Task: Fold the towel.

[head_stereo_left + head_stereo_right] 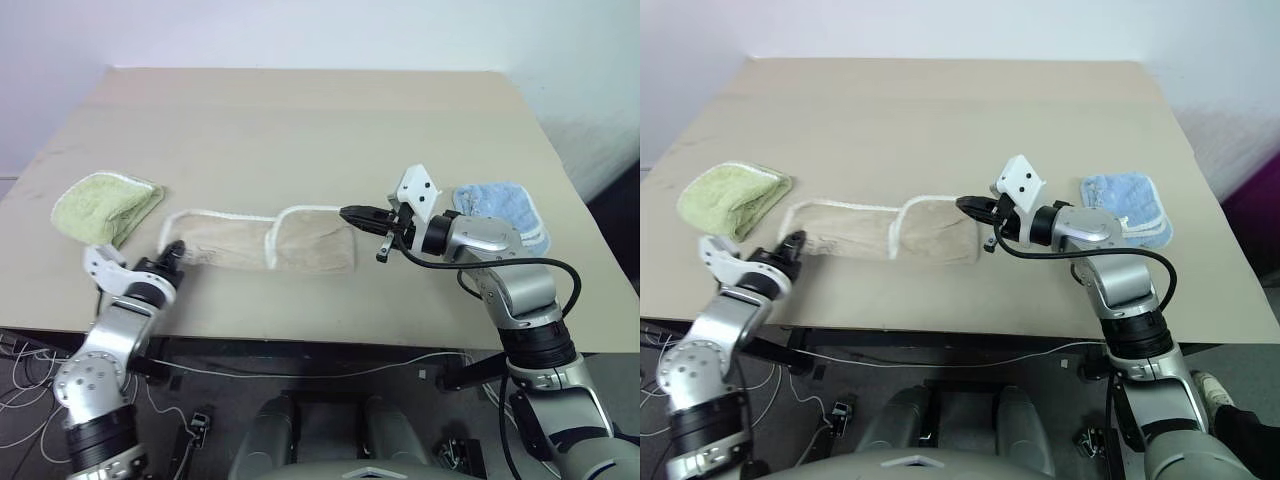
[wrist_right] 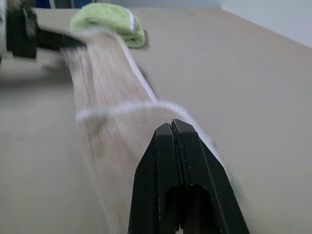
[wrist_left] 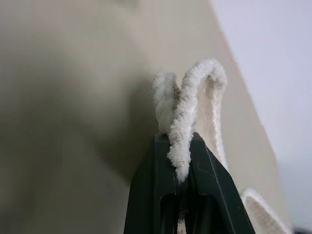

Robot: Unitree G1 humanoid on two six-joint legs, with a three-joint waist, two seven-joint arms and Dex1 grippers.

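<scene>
Beige counter (image 1: 300, 120) is seen from above against a pale wall. Along its near edge the towel (image 1: 255, 240), tan with white corded edging, is stretched out long and narrow. Its end toward the near left corner is pinched by the left tool (image 1: 176, 250), whose fingers are clamped on the white edging. The right tool (image 1: 350, 213) is held fully closed at the towel's other end; whether cloth is gripped there cannot be told. A green cloth (image 1: 105, 205) lies by the left edge, a blue cloth (image 1: 505, 210) by the right.
</scene>
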